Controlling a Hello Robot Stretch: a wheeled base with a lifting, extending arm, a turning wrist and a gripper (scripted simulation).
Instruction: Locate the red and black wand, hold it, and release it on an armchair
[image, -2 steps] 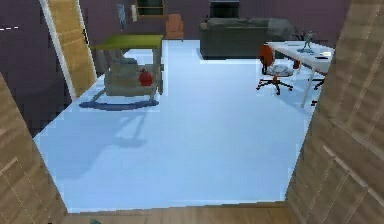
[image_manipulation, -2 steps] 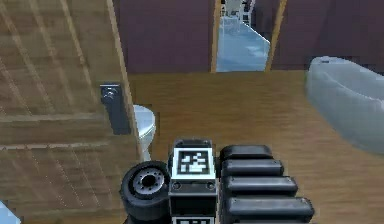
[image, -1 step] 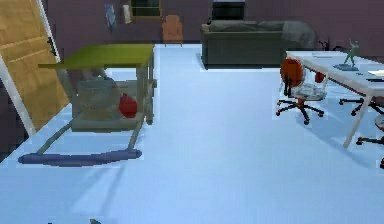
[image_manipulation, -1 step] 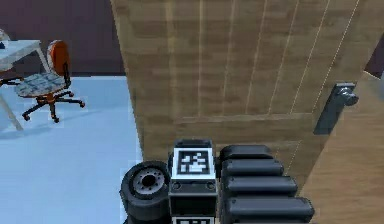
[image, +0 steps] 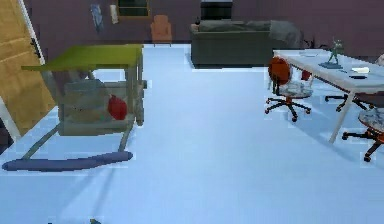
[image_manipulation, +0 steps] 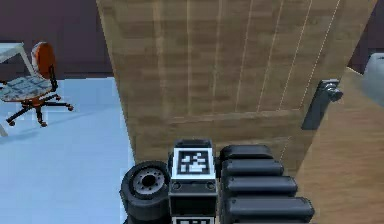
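So in the arm side view the gripper (image_manipulation: 148, 192) is just a dark round lump at the bottom edge, tucked in left of the white marker square (image_manipulation: 194, 165). The stacked black arm segments (image_manipulation: 262, 185) sit on the marker's other side. I can't make out the fingers, so I can't tell how they stand or whether it's carrying anything.

Right behind all that is a big wooden door (image_manipulation: 230, 70) with a grey lever handle (image_manipulation: 322, 102) near its right side. Off to the left, across pale blue floor (image_manipulation: 60, 160), there's an orange office chair (image_manipulation: 38, 82) next to the corner of a white table (image_manipulation: 8, 52).

In the forward view, a swing seat with a yellow-green canopy (image: 95, 58) stands at the left. Under the canopy is a greyish cushioned seat with a red blob (image: 117, 105) at its right side. I honestly can't tell if that's the wand, it's too small. A long blue-grey shape (image: 65, 160) lies on the floor in front of it.

Further back there's a dark sofa (image: 235, 45) against the purple wall, and an orange-brown seat (image: 161, 30) left of it. On the right is a white desk (image: 330, 68) with a greenish object (image: 334, 55) on top. One orange office chair sits just beside its near left corner, another by the right edge.
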